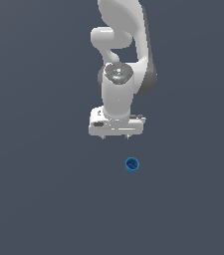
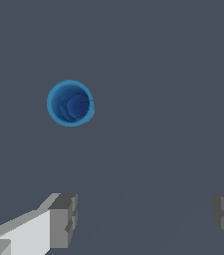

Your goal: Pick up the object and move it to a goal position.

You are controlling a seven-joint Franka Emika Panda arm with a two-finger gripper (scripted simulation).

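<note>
The object (image 1: pixel 132 165) is a small blue cup-like cylinder with a darker centre, standing upright on the grey floor. In the exterior view my white gripper (image 1: pixel 115 136) hangs above the floor, a little to the exterior view's left of the object and farther back. The wrist view looks straight down into the object (image 2: pixel 70 103), which lies apart from both fingers. My gripper (image 2: pixel 146 219) is open, its two grey fingertips (image 2: pixel 63 219) wide apart with nothing between them.
Only a plain dark grey surface (image 1: pixel 44 199) surrounds the arm and the object. The white arm (image 1: pixel 121 55) rises behind the gripper. No goal marker shows in either view.
</note>
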